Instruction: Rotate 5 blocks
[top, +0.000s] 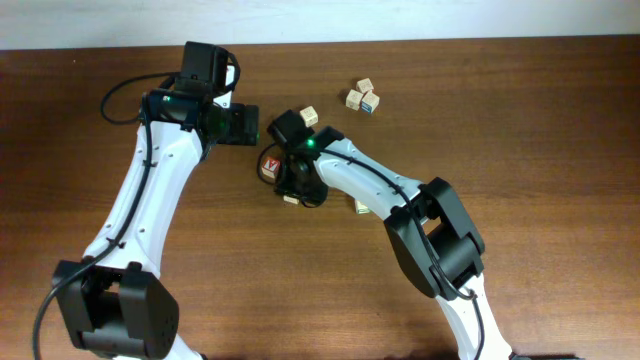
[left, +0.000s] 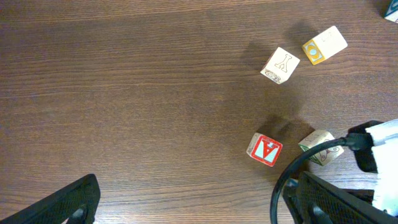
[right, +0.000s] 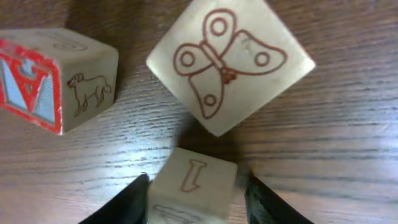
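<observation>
Right wrist | lettered block (right: 193, 193) is flanked by fingers (right: 132, 202) of right gripper (right: 196, 178), contact unclear | butterfly block (right: 230, 62) is seen just beyond | red-letter block (right: 56, 78) is seen at left

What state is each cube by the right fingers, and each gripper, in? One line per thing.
Red-and-white letter-A wooden cube: flat on the table, untouched.
Pale wooden cube with a brown butterfly: flat on the table, untouched.
Pale wooden cube with a brown letter: on the table, between the right fingers.
Right gripper: fingers either side of that cube; grip unclear.
Left gripper: fingers wide open, empty.
</observation>
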